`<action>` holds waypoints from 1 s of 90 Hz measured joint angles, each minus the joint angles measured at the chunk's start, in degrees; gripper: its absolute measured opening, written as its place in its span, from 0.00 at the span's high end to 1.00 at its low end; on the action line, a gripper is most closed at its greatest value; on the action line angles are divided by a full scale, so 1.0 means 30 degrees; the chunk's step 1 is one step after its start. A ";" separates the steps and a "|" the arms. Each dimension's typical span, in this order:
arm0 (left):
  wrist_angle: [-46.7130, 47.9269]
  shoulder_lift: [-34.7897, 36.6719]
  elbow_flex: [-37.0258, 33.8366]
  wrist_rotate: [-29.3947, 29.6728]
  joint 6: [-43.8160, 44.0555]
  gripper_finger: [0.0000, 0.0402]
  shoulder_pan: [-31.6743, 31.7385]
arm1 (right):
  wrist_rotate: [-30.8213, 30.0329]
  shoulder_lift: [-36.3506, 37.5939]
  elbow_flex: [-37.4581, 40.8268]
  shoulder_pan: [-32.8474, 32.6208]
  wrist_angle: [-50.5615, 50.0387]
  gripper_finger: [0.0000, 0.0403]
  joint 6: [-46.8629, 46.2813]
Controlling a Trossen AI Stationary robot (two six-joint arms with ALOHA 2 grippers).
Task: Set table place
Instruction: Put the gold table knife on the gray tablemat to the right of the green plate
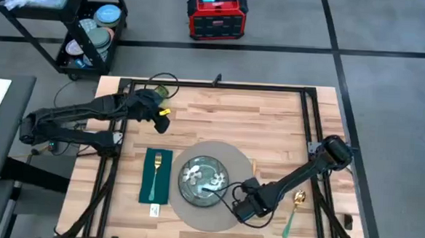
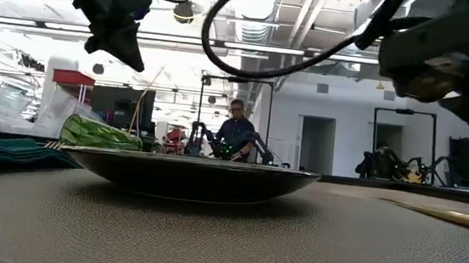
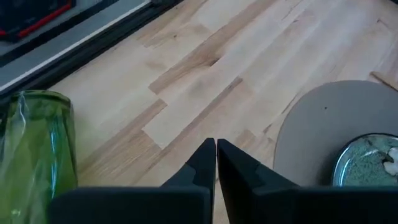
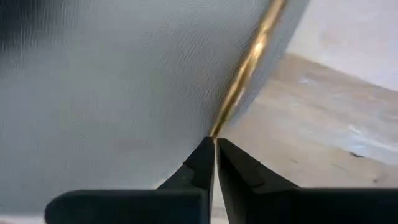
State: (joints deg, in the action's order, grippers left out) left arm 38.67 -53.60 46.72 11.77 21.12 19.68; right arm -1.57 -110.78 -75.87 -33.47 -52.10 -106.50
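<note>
A round grey placemat lies on the wooden table, and a dark floral plate rests on it. Left of it, a gold fork lies on a green napkin. My right gripper is low at the mat's near right edge, shut on a thin gold utensil. My left gripper hangs shut above the far left of the table, holding nothing, with a green glass beside it. My right gripper has the near end of the gold utensil pinched between its two fingertips. The fingers lie along the utensil, which runs straight on from them over the placemat's edge. In the low view the utensil lies low over the surface.
A gold spoon with a green handle lies on the wood right of the mat. Black frame rails run along the table's sides. A wheeled cart and a red box stand on the floor beyond. A person sits far behind.
</note>
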 joint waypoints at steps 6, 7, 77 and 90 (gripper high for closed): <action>0.0001 0.0000 0.0000 0.0000 -0.0011 1.00 0.0006 | -0.0042 0.0007 -0.0009 0.0000 0.0068 0.93 -0.0389; 0.0001 0.0000 0.0000 0.0000 -0.0013 1.00 0.0007 | -0.0042 0.0006 -0.0009 0.0002 0.0059 0.92 -0.0437; -0.0001 0.0000 0.0000 -0.0007 -0.0414 1.00 0.0000 | 0.1037 -0.0037 0.0763 0.0968 0.0468 0.63 0.0104; 0.0001 0.0000 0.0000 -0.0007 -0.0399 1.00 0.0006 | 0.1021 -0.0037 0.0763 0.0969 0.0468 0.70 0.0161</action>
State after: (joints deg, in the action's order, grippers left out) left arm 38.68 -53.60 46.72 11.75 19.92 19.70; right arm 1.50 -110.89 -73.58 -30.57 -50.70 -106.02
